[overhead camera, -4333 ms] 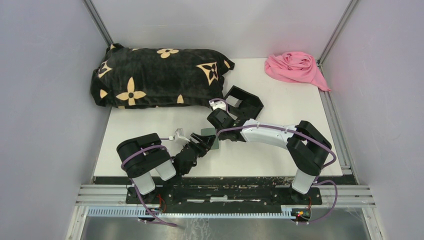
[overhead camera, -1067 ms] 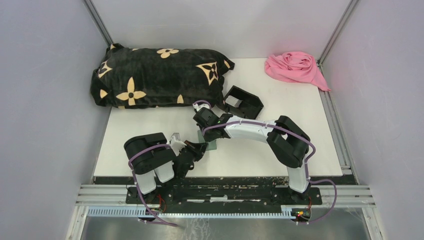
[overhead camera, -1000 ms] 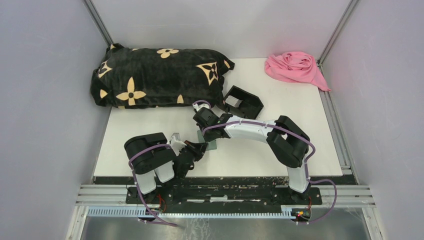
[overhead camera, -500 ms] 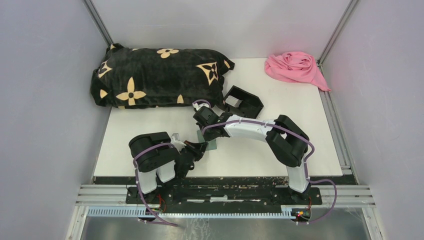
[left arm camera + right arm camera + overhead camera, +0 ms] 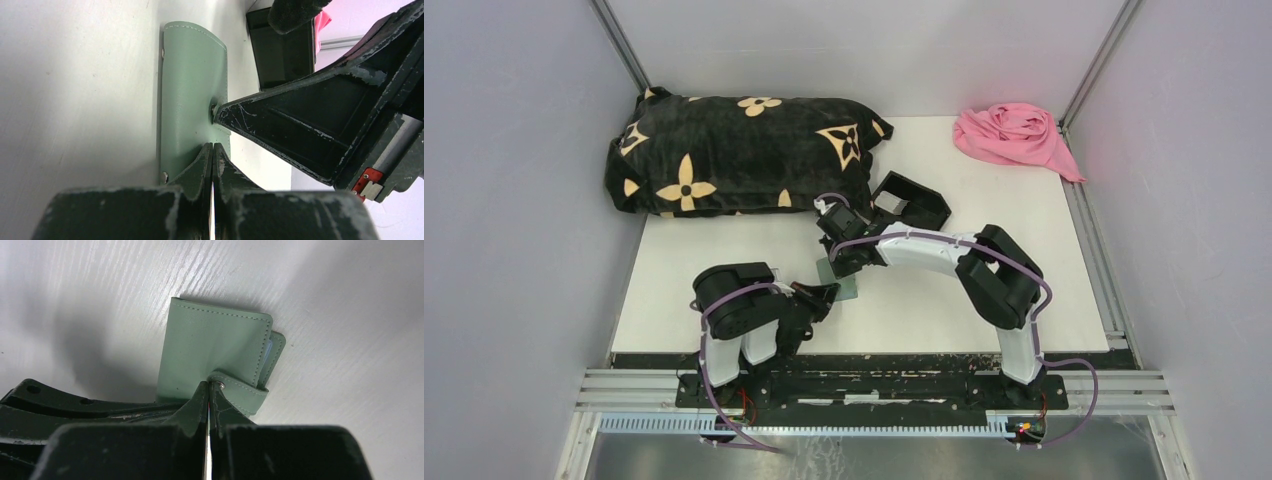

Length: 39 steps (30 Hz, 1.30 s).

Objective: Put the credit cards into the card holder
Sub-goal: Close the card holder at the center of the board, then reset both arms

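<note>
Card holder (image 5: pixel 215 347): sage green, folded flat on the white table (image 5: pixel 724 270), tab (image 5: pixel 242 390) wrapped round the open edge onto the top face. Shows a pale bluish sliver between the flaps in the right wrist view; card edge or lining, cannot tell.

Credit cards: none seen loose anywhere around the card holder.

Right gripper (image 5: pixel 208 386): fingers pressed together with nothing between, tips down on the snap of the card holder's tab.

Left gripper (image 5: pixel 212 148): fingers likewise closed flat against each other, tips touching the card holder's near edge, apparently bracing it, not pinching it.

Change over the last seconds: right wrist swung in from the black box side to stand over the card holder; left arm's elbow drawn in toward the card holder; card holder itself turned a little and shifted slightly left.

Reading: probably the closing step, snap being pressed home with the cards already inside. Cannot rule out a holder still to be opened, since its slots are hidden.

Black box (image 5: pixel 911 203): open-topped, just beyond the card holder, behind the right wrist.

Cushion (image 5: pixel 744 155): black with tan flowers, farther back and left of the card holder.

Pink cloth (image 5: pixel 1014 133): well apart from the card holder, in the far right corner.
</note>
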Tool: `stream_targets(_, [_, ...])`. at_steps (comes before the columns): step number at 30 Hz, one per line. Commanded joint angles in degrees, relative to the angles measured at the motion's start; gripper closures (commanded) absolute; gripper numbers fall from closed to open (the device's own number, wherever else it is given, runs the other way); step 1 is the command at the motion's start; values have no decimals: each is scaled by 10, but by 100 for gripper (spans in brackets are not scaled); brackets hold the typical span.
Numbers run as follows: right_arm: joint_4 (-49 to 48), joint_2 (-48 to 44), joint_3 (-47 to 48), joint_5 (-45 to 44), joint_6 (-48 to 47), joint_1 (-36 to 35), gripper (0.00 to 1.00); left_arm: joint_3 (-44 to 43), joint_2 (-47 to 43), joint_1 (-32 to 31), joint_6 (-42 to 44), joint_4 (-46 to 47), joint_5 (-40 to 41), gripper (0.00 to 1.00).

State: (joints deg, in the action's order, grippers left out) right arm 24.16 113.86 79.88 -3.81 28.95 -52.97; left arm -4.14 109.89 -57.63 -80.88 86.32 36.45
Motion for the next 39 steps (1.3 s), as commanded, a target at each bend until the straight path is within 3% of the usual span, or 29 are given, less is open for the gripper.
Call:
stream_targets(1, [-30,40,10,9,4,21,99,15,29,-4,-8,-91,10,97])
stream_targets(13, [-12,65,28,36,13,48,99,20,10,-26,-24,-149,43,97])
stream_targets(19, [-17,49,21,46,8,53,99,19,6,-29,-19,-135,44,97])
stream_targets(21, [-25,31,19,50,2,53,94,22,-9,-29,-1,-121,47,89])
stream_targets(24, [-11,13,34,40,-15,51,79,17,-61,-29,43,-126,51,74])
stream_targets(26, [-3,0,45,31,-27,49,71,1,-122,-28,81,-172,56,65])
stream_targets(30, [-1,-25,56,17,-47,46,56,-72,-281,-28,177,-391,78,51])
stream_targets(32, [1,-40,59,-4,-58,42,51,-100,-344,-29,223,-455,88,46])
stream_targets(39, [-2,-113,53,-50,-82,27,41,-154,-514,-30,298,-638,112,43])
